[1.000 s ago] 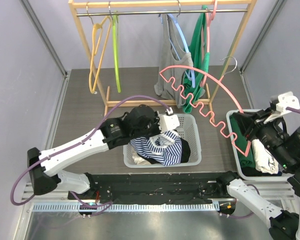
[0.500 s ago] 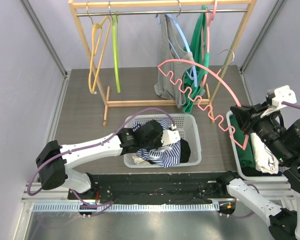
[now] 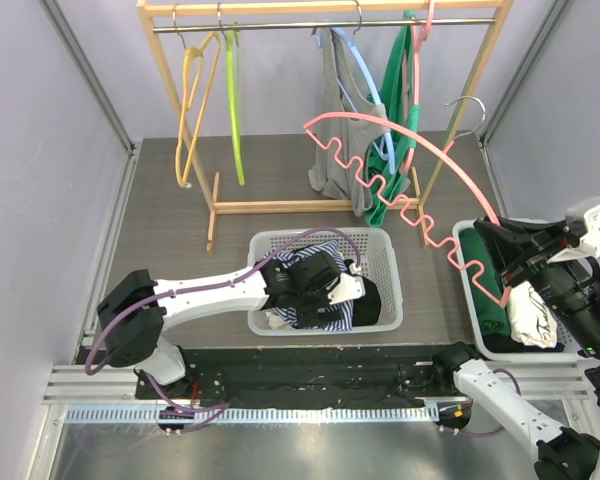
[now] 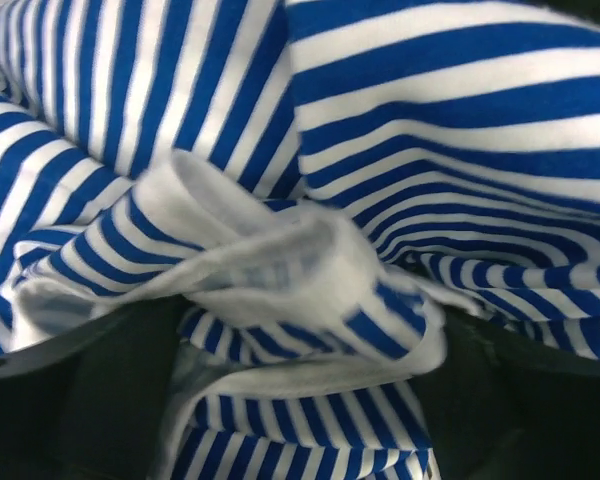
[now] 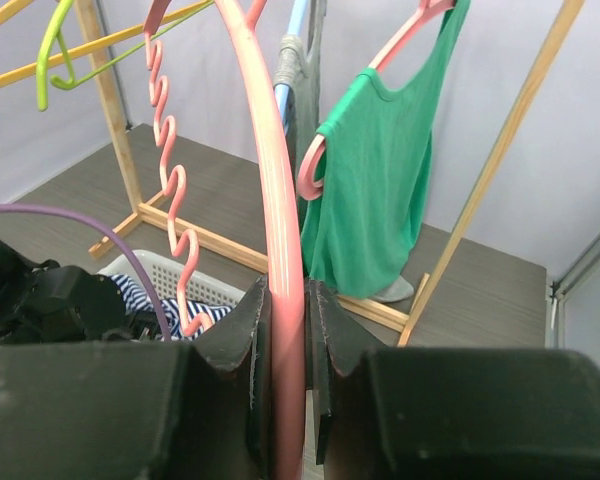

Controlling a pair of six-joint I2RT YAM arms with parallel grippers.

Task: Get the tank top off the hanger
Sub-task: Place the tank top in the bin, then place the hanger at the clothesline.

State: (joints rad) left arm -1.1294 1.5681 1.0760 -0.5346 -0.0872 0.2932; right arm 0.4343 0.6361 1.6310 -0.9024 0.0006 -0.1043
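Observation:
The blue-and-white striped tank top [image 3: 320, 312] lies crumpled in the white laundry basket [image 3: 380, 240]. It fills the left wrist view [image 4: 380, 150]. My left gripper [image 3: 330, 285] is low in the basket on top of it. Its dark fingers [image 4: 70, 400] stand wide apart at the frame's sides, open, with folds of fabric between them [image 4: 310, 400]. The bare pink hanger [image 3: 400, 135] with the wavy bar is held up in the air at the right. My right gripper [image 3: 488, 243] is shut on its arm [image 5: 288, 300], and the hanger [image 5: 270, 150] runs straight up between the fingers.
A wooden rack [image 3: 320, 8] at the back carries an orange hanger [image 3: 190, 100], a lime hanger [image 3: 232, 100], a grey top [image 3: 335, 130] and a green tank top [image 3: 395, 110]. A bin [image 3: 468, 300] with green and white clothes stands at the right.
My left gripper came down into the basket with the striped top and its jaws opened. The right arm kept the pink hanger roughly in place.

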